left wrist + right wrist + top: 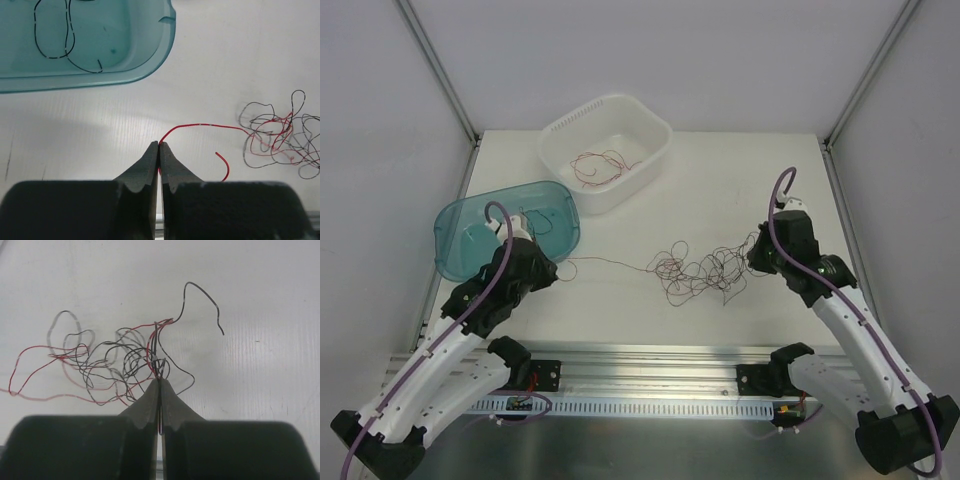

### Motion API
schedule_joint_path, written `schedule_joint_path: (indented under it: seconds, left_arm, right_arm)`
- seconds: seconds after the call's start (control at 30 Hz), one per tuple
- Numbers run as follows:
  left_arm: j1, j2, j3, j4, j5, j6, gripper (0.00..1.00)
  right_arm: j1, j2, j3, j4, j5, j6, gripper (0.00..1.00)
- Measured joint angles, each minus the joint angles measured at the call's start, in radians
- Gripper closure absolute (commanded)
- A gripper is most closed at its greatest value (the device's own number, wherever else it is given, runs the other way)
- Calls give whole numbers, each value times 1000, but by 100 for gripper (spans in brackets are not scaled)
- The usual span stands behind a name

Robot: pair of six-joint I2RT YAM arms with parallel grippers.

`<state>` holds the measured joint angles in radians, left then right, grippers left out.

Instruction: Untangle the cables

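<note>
The cables (705, 272) are a loose clump of thin red and black wires on the white table, between the two arms. One red strand (610, 263) runs left out of the clump to my left gripper (558, 266). In the left wrist view that gripper (159, 144) is shut on this red strand (200, 125), with the clump (280, 132) off to the right. My right gripper (752, 258) sits at the clump's right edge. In the right wrist view it (160, 380) is shut on red and black strands of the clump (110, 357), and a black end (202, 292) curls up free.
A teal bin (450, 215) stands at the left, just behind my left gripper, with a black wire (67, 47) inside. A white basket (655, 130) at the back holds red wires (600, 165). A metal rail (650, 360) runs along the near edge.
</note>
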<state>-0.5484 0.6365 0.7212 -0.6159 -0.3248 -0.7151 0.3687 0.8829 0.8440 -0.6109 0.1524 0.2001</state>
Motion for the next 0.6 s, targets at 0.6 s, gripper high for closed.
schedule_joint_path:
  seconds: [0.6]
  left_arm:
    - [20, -11, -49, -242, -176, -19, 100]
  right_arm:
    - [-137, 9, 568, -163, -42, -107, 94]
